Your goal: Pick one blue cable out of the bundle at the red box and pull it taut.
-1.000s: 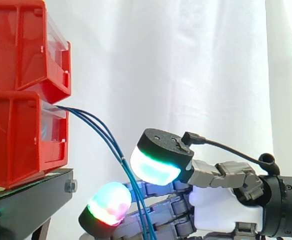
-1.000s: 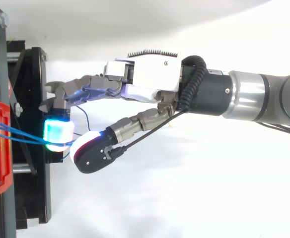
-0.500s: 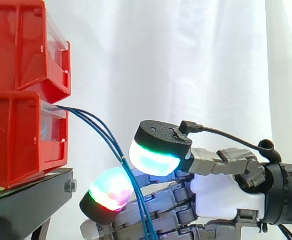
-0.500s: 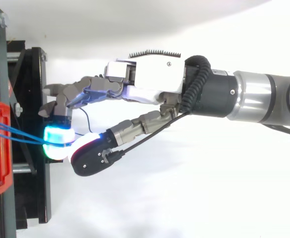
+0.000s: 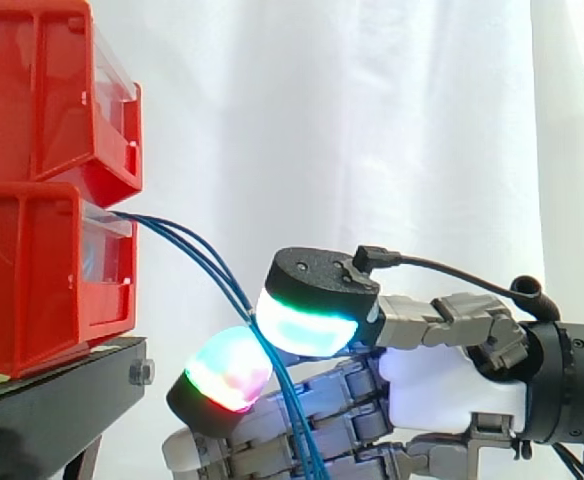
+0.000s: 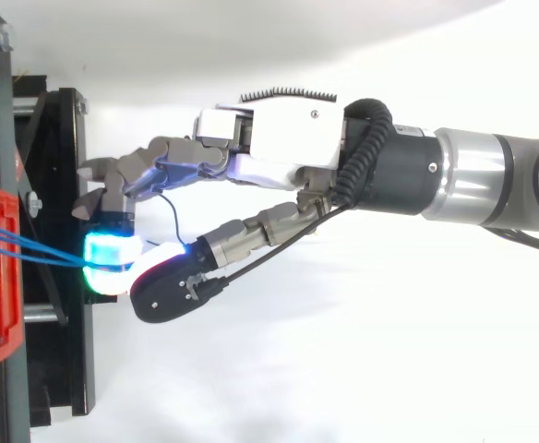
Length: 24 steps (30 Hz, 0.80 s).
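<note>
- I see the hand (image 6: 279,138) reaching in from the right, level with the front of the stand (image 5: 62,400).
- Its thumb pad (image 5: 307,322), glowing cyan and green, sits above a finger pad (image 5: 224,368) glowing green and red. The two are closed in on each other.
- The cables (image 6: 57,258), thin and blue, pass between those two pads and look pinched there. I cannot tell how many strands are caught.
- The cables leave the lower bin (image 5: 32,280) at the top of its clear front, just under the upper bin (image 5: 42,90). They curve down to the right towards the pads, bowed rather than straight.
- Below the pads, the strands run down across the curled fingers and out at the bottom edge of the side view.
- Both bins are red. They are stacked on the black stand, at the left of the work.
- From above, the cyan pad lies over the front edge of the stand, close to its frame. From the side, the lower pad hangs just right of the stand's corner, apart from it.
- Open air lies between the lower bin and the pads, crossed by the cables alone.
- A white curtain (image 5: 392,120) hangs behind the work.
</note>
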### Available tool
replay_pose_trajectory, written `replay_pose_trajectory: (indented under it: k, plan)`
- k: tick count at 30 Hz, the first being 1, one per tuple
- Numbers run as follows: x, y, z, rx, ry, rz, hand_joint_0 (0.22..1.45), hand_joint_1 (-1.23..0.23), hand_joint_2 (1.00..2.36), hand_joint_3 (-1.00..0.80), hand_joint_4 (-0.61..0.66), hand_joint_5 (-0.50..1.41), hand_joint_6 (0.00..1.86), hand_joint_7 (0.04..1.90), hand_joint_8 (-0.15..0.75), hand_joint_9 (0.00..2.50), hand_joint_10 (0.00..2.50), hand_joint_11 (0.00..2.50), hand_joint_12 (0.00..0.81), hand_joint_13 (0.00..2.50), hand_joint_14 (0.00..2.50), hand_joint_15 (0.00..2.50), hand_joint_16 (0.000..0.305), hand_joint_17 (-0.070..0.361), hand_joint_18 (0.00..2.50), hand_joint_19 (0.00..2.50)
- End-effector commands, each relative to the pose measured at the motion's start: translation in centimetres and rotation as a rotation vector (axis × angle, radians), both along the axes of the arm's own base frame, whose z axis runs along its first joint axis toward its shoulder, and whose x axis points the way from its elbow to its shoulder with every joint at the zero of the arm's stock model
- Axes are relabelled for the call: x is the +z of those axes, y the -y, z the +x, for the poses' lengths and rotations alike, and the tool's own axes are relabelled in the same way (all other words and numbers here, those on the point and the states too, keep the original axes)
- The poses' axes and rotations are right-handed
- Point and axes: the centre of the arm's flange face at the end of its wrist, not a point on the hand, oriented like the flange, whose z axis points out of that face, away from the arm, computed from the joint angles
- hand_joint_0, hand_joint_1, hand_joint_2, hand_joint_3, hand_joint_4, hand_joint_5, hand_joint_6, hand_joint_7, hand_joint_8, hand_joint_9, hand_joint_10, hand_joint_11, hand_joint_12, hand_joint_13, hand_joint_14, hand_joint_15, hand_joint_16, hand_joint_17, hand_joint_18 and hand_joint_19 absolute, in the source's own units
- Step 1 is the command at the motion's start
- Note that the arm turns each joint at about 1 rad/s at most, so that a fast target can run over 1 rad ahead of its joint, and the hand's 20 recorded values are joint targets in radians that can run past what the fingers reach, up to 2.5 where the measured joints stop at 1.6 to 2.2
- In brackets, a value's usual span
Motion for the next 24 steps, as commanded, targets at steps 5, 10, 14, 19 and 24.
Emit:
replay_pose_trajectory:
  k: [5,10,14,19,24]
  plan:
    - [1.3,0.4,0.6,-0.006,0.025,0.002,0.61,-0.75,1.01,-0.11,0.15,-0.19,0.9,0.84,0.309,0.43,0.0,0.18,0.352,0.2,0.0,0.06,0.06,0.134,0.06,0.0]
    - [1.4,0.4,0.7,-0.006,0.028,0.001,0.61,-0.74,1.01,-0.03,0.12,-0.18,0.92,0.84,0.336,0.46,0.0,0.21,0.374,0.24,0.0,0.08,0.065,0.146,0.11,0.0]
    - [1.4,0.2,0.7,-0.004,0.028,0.001,0.62,-0.75,1.0,0.0,0.09,-0.18,0.93,0.86,0.343,0.47,0.0,0.21,0.382,0.26,0.0,0.08,0.066,0.149,0.13,0.0]
    - [1.6,0.2,0.8,-0.004,0.031,0.003,0.61,-0.76,1.01,-0.08,0.17,-0.18,0.92,0.83,0.336,0.48,0.0,0.22,0.374,0.25,0.0,0.08,0.064,0.145,0.12,0.02]
    - [1.8,0.4,0.7,-0.006,0.034,0.002,0.55,-0.76,1.01,-0.35,0.16,-0.19,0.88,0.87,0.311,0.47,0.0,0.21,0.346,0.23,0.0,0.1,0.058,0.131,0.07,0.05]
